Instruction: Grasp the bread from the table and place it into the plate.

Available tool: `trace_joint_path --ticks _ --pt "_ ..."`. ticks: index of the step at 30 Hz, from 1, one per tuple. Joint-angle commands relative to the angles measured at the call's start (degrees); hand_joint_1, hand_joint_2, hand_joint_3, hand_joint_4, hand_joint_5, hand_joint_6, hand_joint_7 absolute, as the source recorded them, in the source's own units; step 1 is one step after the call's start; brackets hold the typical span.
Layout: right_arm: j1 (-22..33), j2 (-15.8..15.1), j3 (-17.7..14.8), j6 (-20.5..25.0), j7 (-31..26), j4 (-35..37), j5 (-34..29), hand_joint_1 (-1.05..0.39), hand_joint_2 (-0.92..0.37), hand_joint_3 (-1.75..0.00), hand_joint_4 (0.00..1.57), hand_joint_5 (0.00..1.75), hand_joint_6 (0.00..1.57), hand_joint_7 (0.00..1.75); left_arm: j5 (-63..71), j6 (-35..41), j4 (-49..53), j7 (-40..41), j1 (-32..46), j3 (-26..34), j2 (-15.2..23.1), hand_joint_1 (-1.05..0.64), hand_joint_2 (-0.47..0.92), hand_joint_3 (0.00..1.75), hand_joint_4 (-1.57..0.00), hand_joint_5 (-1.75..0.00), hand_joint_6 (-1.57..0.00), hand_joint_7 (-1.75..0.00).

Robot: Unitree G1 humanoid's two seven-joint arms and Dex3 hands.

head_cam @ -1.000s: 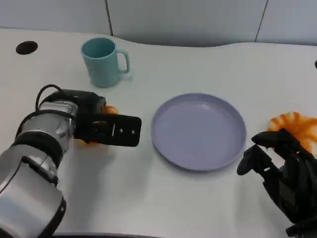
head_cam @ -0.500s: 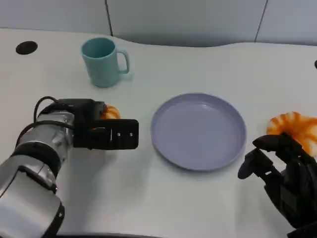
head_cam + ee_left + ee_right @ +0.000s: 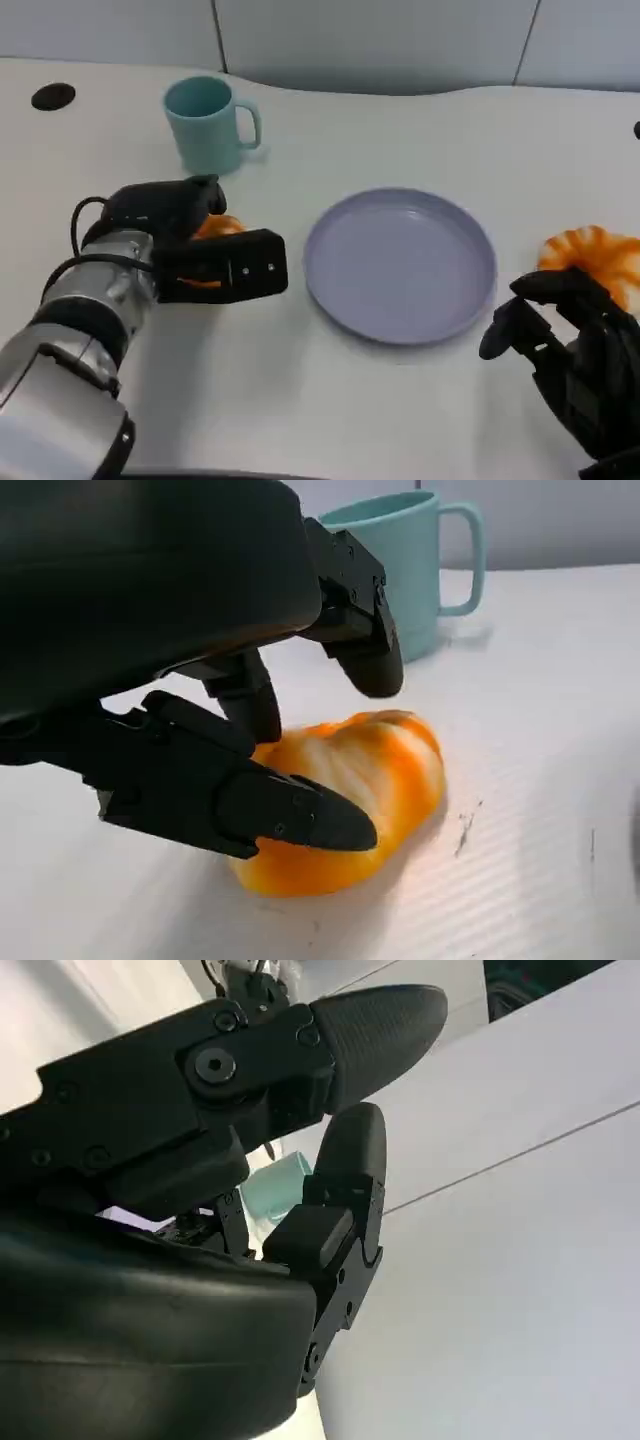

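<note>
At the near right edge of the white table (image 3: pixel 330 420), the robot's right hand (image 3: pixel 570 350) hovers with its black fingers loosely apart and nothing between them, just in front of an orange-and-white ruffled object (image 3: pixel 592 255) lying beside the plate's right side. Toward the near left, the silver left forearm (image 3: pixel 70 330) reaches in, and the left hand (image 3: pixel 205 255) is wrapped over the bread (image 3: pixel 215 228), an orange, glossy roll lying on the table surface to the left of the plate; the left wrist view shows one black finger (image 3: pixel 250 805) laid along the roll's near side and others curled over its top, so the hand appears to be closing a grip on the bread, which sits on the tabletop. The round lavender plate (image 3: pixel 330 290) lies at mid-table between the two hands, apart from the bread. Farther back, a light teal mug (image 3: pixel 205 125) stands upright behind the left hand, handle pointing right. A small dark round hole (image 3: pixel 53 96) marks the table's far left corner.
</note>
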Motion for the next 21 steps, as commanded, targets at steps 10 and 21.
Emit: trace_joint_path --ticks 10,21 --pt "0.73 -0.06 -0.07 0.36 -0.4 -1.49 0.9 -0.56 -0.92 -0.11 0.61 1.71 0.79 0.9 2.25 -0.52 0.41 1.49 1.02 -1.61 0.41 -0.18 0.92 0.02 -0.97 -0.54 -1.06 -0.05" --pt "0.61 -0.23 -0.16 0.31 -0.05 -1.15 1.16 -0.57 -0.92 -0.11 0.62 1.7 0.79 0.89 0.2 -2.57 0.32 0.2 1.16 0.29 0.74 -0.08 0.92 0.02 -0.82 -1.03 -1.17 -0.07"
